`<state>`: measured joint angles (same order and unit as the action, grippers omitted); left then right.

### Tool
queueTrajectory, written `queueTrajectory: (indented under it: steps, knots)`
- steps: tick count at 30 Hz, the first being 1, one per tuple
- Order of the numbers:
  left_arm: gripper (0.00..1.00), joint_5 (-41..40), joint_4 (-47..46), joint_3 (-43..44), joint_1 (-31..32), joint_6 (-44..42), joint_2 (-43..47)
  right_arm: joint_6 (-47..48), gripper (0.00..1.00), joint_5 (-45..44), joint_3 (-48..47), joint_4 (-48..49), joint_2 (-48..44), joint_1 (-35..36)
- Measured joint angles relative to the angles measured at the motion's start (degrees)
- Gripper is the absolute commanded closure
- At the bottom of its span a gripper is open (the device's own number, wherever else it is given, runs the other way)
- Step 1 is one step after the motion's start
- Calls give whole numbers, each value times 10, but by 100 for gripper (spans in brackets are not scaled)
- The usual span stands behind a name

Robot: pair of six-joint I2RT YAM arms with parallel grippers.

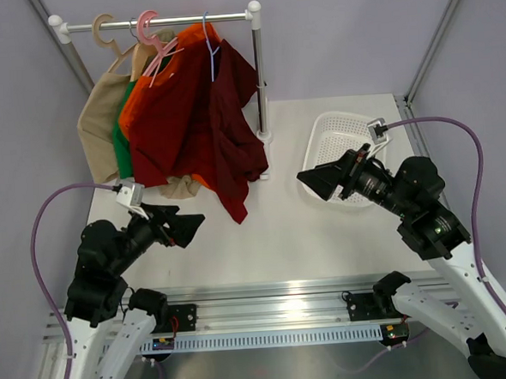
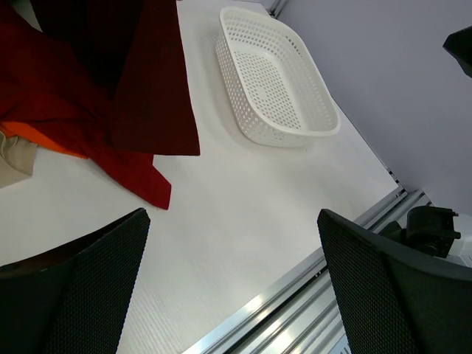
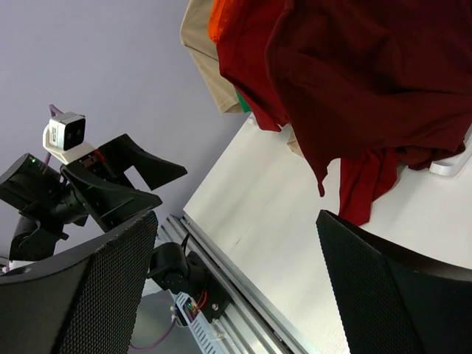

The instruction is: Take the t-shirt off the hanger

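Maroon t-shirt (image 1: pixel 232 131) hangs on hanger (image 1: pixel 211 44), untouched.

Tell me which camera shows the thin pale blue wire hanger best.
Top external: the thin pale blue wire hanger hooks over the rack rail above the dark maroon cloth t-shirt. Both wrist views miss it, showing only the lower hanging cloth.

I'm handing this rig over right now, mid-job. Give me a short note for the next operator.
Left tool: open, empty, well above the table, short of the hem of the t-shirt.
Right tool: open, empty, by the white basket.
The t-shirt hangs on the blue wire hanger, rightmost on the rail.
Done: nothing; neither tool touches cloth.
To do: grip the t-shirt and work it off the hanger.
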<state>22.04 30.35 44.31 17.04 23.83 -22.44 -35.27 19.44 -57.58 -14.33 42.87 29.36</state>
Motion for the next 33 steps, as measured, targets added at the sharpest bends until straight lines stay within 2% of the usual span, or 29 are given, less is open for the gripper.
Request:
queueTrajectory:
  steps: [8,10,15,24,33]
  knots:
    - [1,0,0,0,0,-3,15,-12,9,-3,-45,10,57,0]
    - [1,-1,-1,-1,0,-3,18,-16,13,-3,-61,19,87,0]
    - [2,-8,-2,-26,0,-3,37,-28,15,-9,-133,45,187,8]
    - [7,-96,37,-65,0,2,88,-38,18,-59,-381,91,415,61]
    - [7,-117,44,-70,6,2,88,-5,27,-150,-636,61,663,70]
